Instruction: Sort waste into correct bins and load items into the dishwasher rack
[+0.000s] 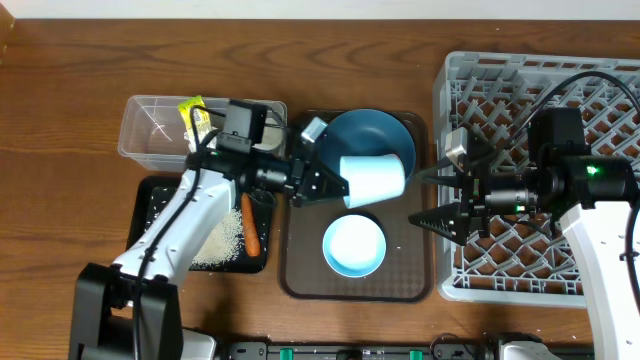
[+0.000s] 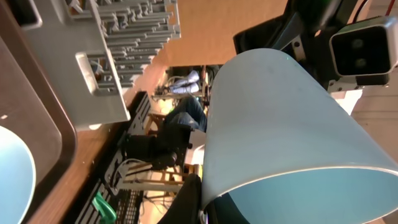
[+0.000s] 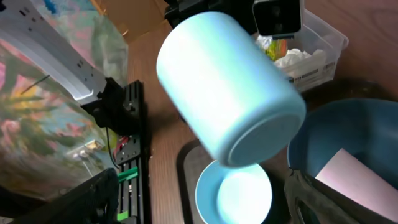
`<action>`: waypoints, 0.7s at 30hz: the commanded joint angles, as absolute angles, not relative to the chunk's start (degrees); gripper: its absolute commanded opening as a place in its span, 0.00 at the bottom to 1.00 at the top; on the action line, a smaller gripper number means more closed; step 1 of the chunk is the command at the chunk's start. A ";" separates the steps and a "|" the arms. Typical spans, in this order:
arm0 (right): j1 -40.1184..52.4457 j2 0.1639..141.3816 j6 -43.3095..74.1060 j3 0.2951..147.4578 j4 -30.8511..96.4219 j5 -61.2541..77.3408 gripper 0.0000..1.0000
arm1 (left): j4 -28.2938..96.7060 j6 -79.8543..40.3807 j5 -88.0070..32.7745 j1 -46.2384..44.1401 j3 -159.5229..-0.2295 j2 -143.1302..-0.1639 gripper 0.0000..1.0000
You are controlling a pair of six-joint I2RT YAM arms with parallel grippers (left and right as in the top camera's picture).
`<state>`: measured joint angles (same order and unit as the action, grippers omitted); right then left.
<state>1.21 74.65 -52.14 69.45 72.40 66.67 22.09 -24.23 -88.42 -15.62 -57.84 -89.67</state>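
At the counter's front the bowl point(image 1: 354, 245) sits on the brown tray point(image 1: 300, 262); just behind, the left end effector point(image 1: 336, 184) is clamped on the light blue cup point(image 1: 375, 178), held sideways above the dark blue plate point(image 1: 376, 130). The right end effector point(image 1: 433, 198) gapes wide and empty by the left wall of the grey rack point(image 1: 500, 75). Farthest back, the clear tub point(image 1: 150, 135) holds wrapper point(image 1: 197, 115) and tissue point(image 3: 292, 58), its label point(image 3: 311, 74) too small to read.
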 commanded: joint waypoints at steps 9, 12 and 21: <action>1.96 74.94 -57.32 70.35 71.99 67.53 0.83 | 21.74 -26.98 -90.11 -18.55 -58.85 -84.12 0.06; 1.96 74.96 -57.91 70.35 71.53 68.03 0.84 | 21.78 -27.35 -90.08 -18.85 -58.85 -82.06 0.06; 4.43 75.00 -58.22 70.35 70.28 72.36 0.94 | 21.80 -27.77 -89.76 -21.10 -58.85 -80.27 0.06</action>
<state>2.81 74.65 -57.04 69.45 70.65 68.42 22.04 -27.24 -88.55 -20.08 -57.84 -80.71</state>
